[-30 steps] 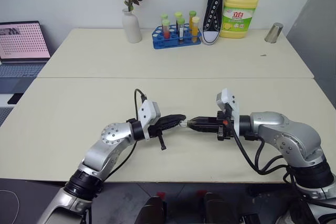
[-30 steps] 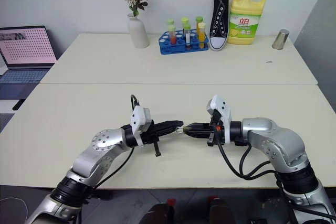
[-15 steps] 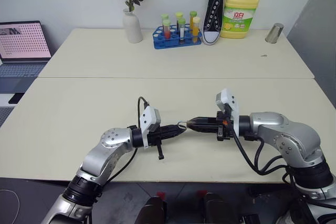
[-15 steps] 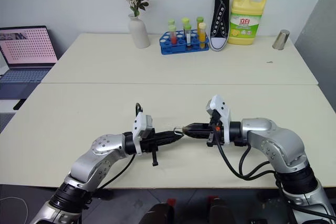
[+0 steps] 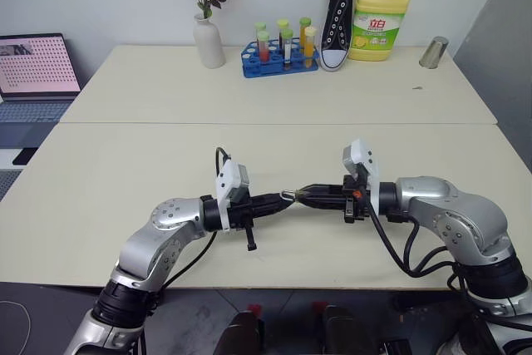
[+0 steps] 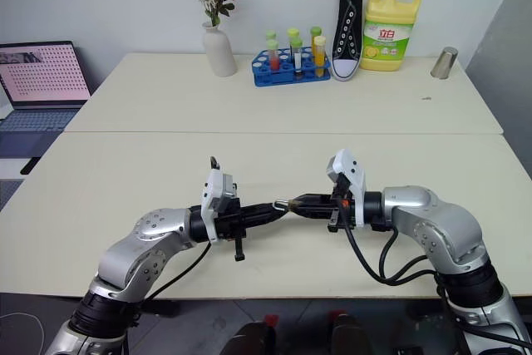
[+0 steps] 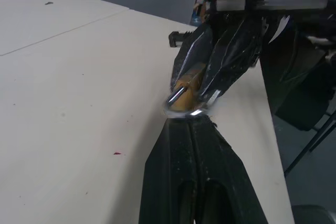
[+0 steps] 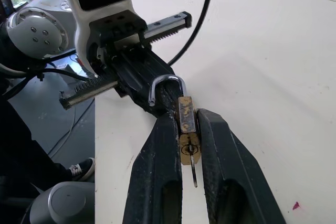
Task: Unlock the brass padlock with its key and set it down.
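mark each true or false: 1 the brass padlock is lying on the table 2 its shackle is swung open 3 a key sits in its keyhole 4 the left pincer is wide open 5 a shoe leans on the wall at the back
1. False: the small golden-brass padlock is clamped in the right pincer, above the cream table.
2. True: one end of the thin silver shackle hangs free of the body.
3. True: a small silver key sticks out of it.
4. False: the left pincer is shut, its tip at the shackle.
5. True: a black and white sneaker stands upright there.
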You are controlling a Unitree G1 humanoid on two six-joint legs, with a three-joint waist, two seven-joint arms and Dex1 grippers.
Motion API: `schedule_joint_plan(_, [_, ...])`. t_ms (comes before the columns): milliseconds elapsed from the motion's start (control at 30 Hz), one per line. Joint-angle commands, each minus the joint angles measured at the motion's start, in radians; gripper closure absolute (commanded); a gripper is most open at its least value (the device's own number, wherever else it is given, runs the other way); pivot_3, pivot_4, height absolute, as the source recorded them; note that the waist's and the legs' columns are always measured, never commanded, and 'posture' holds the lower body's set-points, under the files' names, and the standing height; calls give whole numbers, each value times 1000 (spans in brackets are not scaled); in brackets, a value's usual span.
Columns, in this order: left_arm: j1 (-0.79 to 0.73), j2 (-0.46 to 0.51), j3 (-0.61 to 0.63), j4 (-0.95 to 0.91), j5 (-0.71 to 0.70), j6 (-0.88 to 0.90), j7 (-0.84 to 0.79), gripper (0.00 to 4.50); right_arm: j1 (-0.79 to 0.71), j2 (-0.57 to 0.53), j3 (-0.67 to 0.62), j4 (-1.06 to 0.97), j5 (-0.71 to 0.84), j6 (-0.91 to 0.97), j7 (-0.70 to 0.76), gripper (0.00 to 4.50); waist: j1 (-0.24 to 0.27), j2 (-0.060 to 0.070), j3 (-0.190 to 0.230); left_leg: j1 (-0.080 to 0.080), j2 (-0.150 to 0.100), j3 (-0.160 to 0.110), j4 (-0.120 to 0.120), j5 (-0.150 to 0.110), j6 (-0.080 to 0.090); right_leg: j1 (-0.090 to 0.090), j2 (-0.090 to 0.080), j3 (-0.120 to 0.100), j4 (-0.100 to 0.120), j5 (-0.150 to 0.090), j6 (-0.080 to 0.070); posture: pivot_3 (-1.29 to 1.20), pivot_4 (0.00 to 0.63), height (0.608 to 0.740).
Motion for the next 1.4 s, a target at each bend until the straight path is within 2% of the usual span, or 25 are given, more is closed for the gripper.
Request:
schedule_joint_plan(33, [-21, -24, 36, -60, -61, 48, 14, 4500, -8, -1, -4, -15, -6, -18, 7, 4359, 0, 0, 0, 0, 0, 0, 0, 0, 0, 0, 0, 0, 0, 0, 0, 0, 150, 740])
schedule_joint_plan(367, [-29, -34, 52, -71, -66, 92, 23, 4500, -8, 4, -1, -13, -14, -17, 6, 4359, 0, 0, 0, 0, 0, 0, 0, 0, 0, 0, 0, 0, 0, 0, 0, 0, 150, 740])
schedule_joint_plan(467, [-13, 7, 24, -94, -16, 58, -18, 4500, -9, 6, -1, -5, -23, -20, 4, 4359, 0, 0, 0, 0, 0, 0, 0, 0, 0, 0, 0, 0, 0, 0, 0, 0, 150, 740])
schedule_joint_plan(600, [43, 119, -34, -123, 149, -100, -113, 4500, -27, 12, -6, 45, -31, -15, 8, 4359, -2, 0, 0, 0, 0, 1, -1, 0, 0, 0, 1, 1, 0, 0, 0, 0, 150, 740])
schedule_joint_plan(767, [83, 170, -54, 27, 413, -510, -129, 4500, -70, 17, -5, 159, -26, 13, 32, 4359, 2, 1, 0, 0, 0, 1, -1, 0, 0, 0, 0, 1, -1, 0, 0, 0, 150, 740])
schedule_joint_plan(867, [69, 145, -34, 124, 478, -680, -90, 3954, -119, 22, 28, 257, -45, 35, 54, 4359, 2, 1, 0, 0, 0, 1, -1, 0, 0, 0, 0, 1, -1, 0, 0, 0, 150, 740])
schedule_joint_plan(900, [66, 134, -28, 139, 479, -706, -80, 3645, -130, 23, 38, 279, -53, 34, 62, 4359, 2, 1, 1, 0, 0, 1, -1, 0, 0, 0, 0, 1, -2, 0, 0, 0, 150, 740])
schedule_joint_plan(1133, [82, 119, -2, 172, 463, -733, -52, 1326, -227, 44, 166, 476, -168, -9, 157, 4359, -1, 1, 1, -1, 0, 1, -1, 0, 0, -1, -1, 0, -2, 0, 0, 0, 150, 740])
schedule_joint_plan(1267, [99, 114, 6, 159, 450, -713, -45, 56, -298, 95, 220, 650, -262, -54, 174, 4359, -3, 1, 1, 0, 0, 1, -1, 0, 0, -1, -1, 0, -1, 0, 0, 0, 150, 740])
schedule_joint_plan(1400, [106, 110, 6, 144, 436, -680, -43, 17, -340, 104, 235, 752, -326, -101, 206, 4359, -4, 1, 1, 0, -1, 1, -1, 0, 0, -2, 0, 1, 0, 0, 0, 0, 150, 740])
